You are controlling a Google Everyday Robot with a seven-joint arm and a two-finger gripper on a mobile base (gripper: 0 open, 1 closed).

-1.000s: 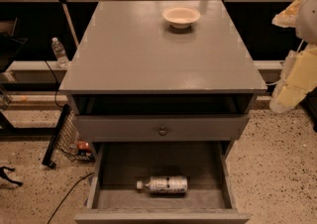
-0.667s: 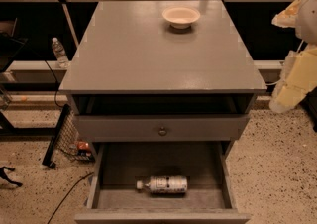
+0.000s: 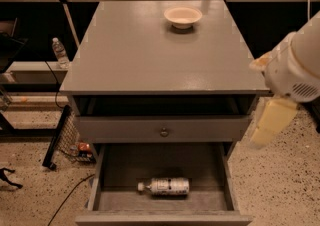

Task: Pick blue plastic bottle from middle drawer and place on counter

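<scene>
Hanging beside the right edge of the worktop (image 3: pixel 150 55), my hand (image 3: pixel 270 125) has hold of nothing that I can see; it is open. Below it and to its left, the blue plastic bottle (image 3: pixel 165 186) lies on its side in the pulled-out middle drawer (image 3: pixel 228 180), cap pointing away from my hand. The drawer's open top should let me reach it from above.
</scene>
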